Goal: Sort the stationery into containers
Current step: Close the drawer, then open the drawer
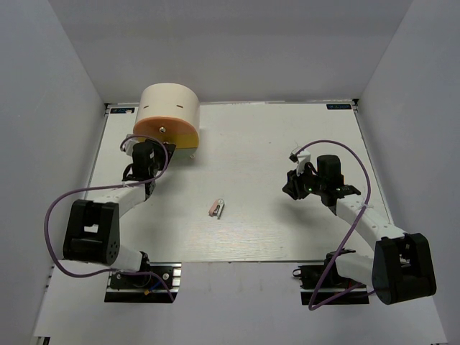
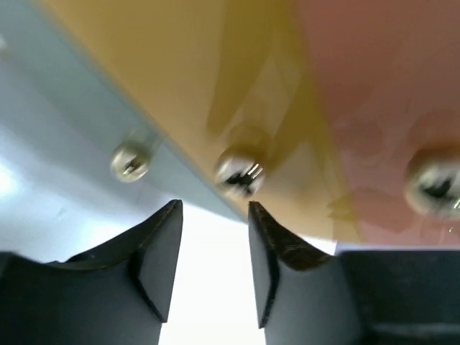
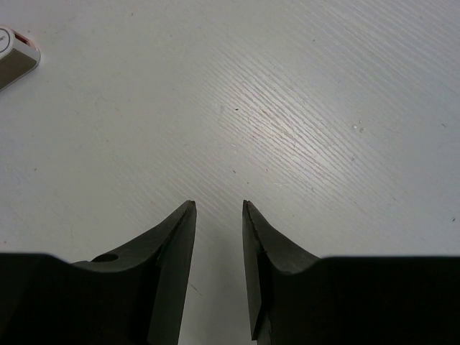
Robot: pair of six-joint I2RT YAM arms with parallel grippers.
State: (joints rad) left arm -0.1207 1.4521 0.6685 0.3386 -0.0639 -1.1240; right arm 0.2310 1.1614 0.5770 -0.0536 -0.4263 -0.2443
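Clip (image 1: 216,208) mid-table, left end effector (image 2: 214,205) part-open, empty, just before drawer box (image 1: 169,108), right end effector (image 3: 218,203) part-open, empty

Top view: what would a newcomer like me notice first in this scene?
The big cream round box with an orange tier stands at the far left of the table, with the left pincer right up against its front, by a small knob. A lone pinkish clip lies mid-table, and the right pincer hovers open over the white surface on the right.
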